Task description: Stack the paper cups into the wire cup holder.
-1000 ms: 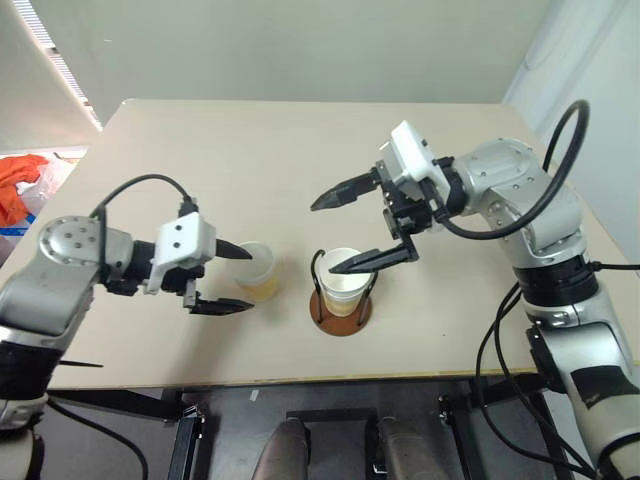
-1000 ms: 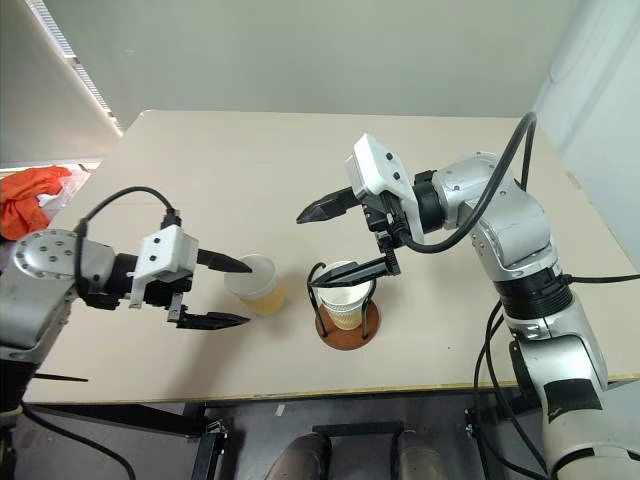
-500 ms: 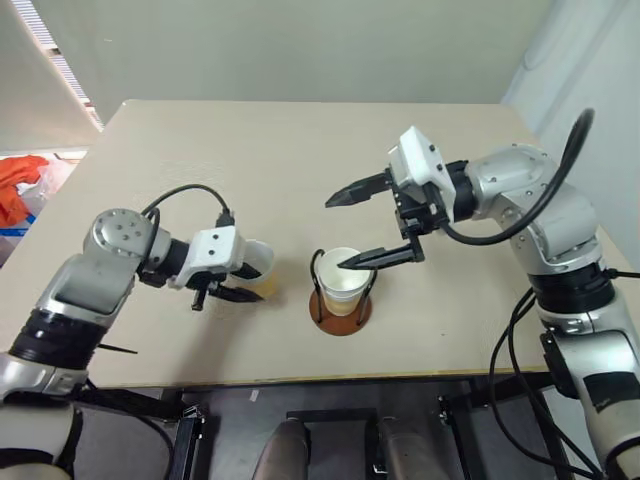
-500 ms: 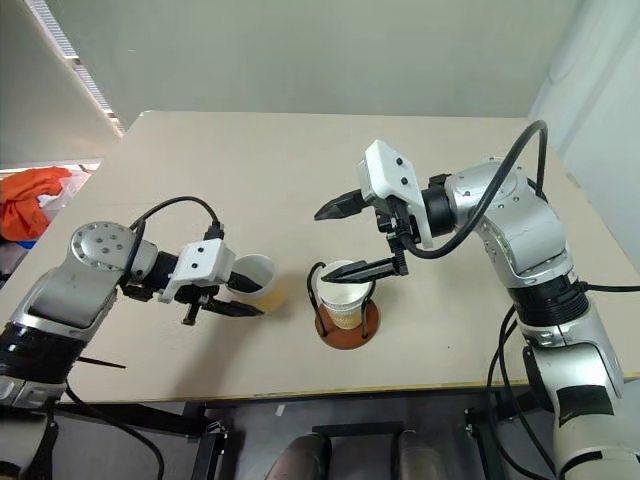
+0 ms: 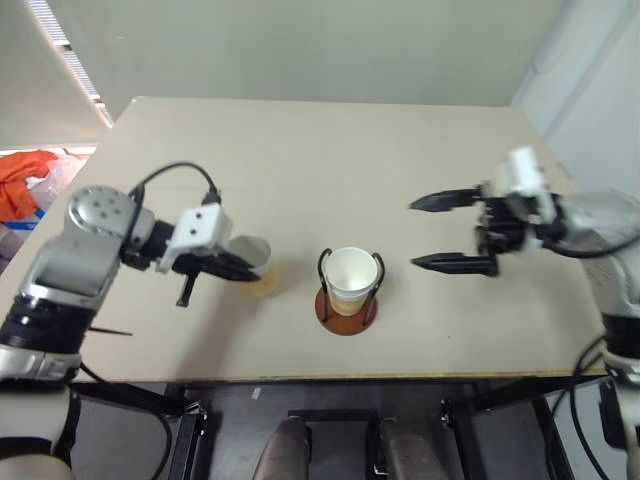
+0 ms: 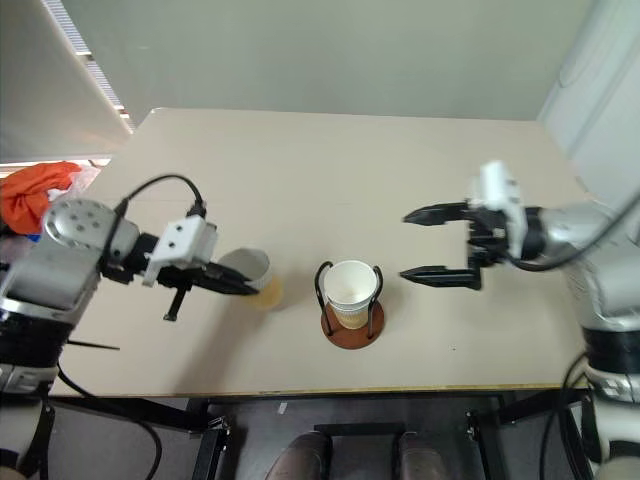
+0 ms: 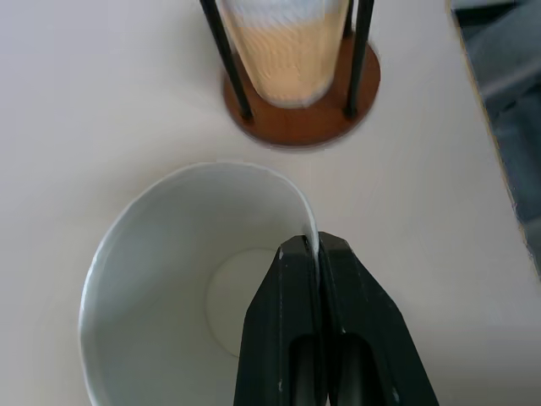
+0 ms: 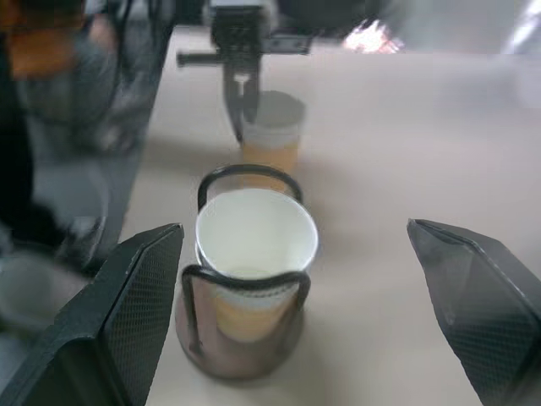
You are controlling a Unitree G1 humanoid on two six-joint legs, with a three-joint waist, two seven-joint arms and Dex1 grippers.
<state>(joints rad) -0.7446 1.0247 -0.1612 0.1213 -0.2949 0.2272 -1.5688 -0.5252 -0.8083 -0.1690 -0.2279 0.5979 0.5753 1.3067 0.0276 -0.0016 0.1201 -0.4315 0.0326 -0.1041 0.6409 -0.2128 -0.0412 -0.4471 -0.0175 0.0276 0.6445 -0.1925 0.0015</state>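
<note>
A paper cup [image 5: 350,275], white inside, stands in the wire cup holder [image 5: 345,314] near the table's front middle. Its pale orange wall [image 7: 283,42] shows between the black wire loops, above the reddish-brown base [image 7: 300,118]. Left of the holder is another paper cup [image 5: 258,268]. My left gripper [image 5: 243,268] is shut on the rim of that cup [image 7: 194,279], one finger inside and one outside. My right gripper [image 5: 416,234] hangs open to the right of the holder, above the table, with nothing between its fingers.
The beige table [image 5: 320,150] stretches far behind the holder. Its front edge runs close below the holder. An orange cloth [image 5: 25,185] lies off the table at the left.
My left gripper has closed on the rim of the left cup. My right gripper has drawn away from the holder to the right, staying open.
</note>
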